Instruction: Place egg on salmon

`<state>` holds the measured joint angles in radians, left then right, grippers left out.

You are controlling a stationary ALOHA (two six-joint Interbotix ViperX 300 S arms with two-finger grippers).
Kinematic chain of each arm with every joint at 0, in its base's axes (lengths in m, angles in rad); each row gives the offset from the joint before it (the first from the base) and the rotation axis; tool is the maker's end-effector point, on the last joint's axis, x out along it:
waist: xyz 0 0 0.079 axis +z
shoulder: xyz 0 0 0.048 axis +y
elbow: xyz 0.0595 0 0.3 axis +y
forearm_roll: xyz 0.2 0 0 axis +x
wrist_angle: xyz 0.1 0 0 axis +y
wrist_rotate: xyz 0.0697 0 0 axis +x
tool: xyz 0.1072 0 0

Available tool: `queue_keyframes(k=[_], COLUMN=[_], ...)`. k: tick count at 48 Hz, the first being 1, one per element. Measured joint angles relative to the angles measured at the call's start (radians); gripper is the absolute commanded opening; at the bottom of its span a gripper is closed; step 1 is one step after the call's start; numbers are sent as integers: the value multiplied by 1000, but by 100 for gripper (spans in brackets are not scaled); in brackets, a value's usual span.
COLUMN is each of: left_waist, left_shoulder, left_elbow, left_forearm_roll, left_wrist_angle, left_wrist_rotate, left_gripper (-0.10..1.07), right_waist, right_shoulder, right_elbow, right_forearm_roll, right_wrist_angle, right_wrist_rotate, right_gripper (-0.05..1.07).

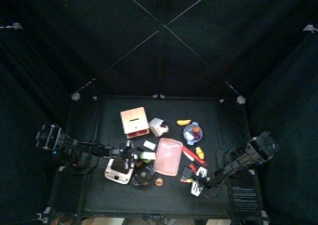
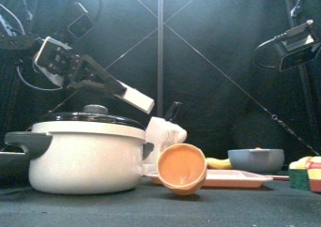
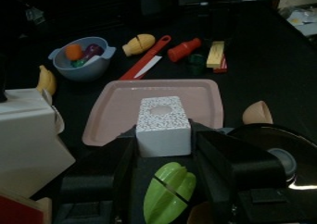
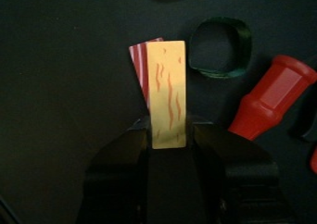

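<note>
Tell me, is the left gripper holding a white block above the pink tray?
No: in the left wrist view the left gripper is shut on a speckled white block beside the pink tray, not over it.

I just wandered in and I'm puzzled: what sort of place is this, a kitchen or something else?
Probably a robot test pen, not a kitchen: black curtains wall in a small black table, and toy-like food, a pink tray and a white pot lie between two arms.

Pale pink tray (image 3: pixel 124 117); white speckled block (image 3: pixel 164 128); yellow red-streaked strip (image 4: pixel 169 91).
</note>
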<state>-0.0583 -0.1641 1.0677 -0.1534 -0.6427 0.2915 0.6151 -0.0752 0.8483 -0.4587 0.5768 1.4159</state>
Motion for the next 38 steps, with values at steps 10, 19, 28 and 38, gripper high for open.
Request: queue_keyframes(k=[10,19,28,38], left_waist=[0,0,0,0], left_shoulder=[2,2,2,2], left_elbow=[0,0,0,2], left_forearm_roll=[0,-2,0,-2], left_wrist_angle=[0,0,0,2], left_wrist_rotate=[0,0,0,0], left_gripper=[64,64,64,64], right_waist=[0,0,0,-26], right_shoulder=[2,0,-11,-17], right_elbow=[-9,-35,-54,-91], right_forearm_roll=[0,-9,-54,-196], right_wrist_angle=[3,29,77,117], right_wrist_rotate=[0,0,0,-3], right_gripper=[88,93,93,93])
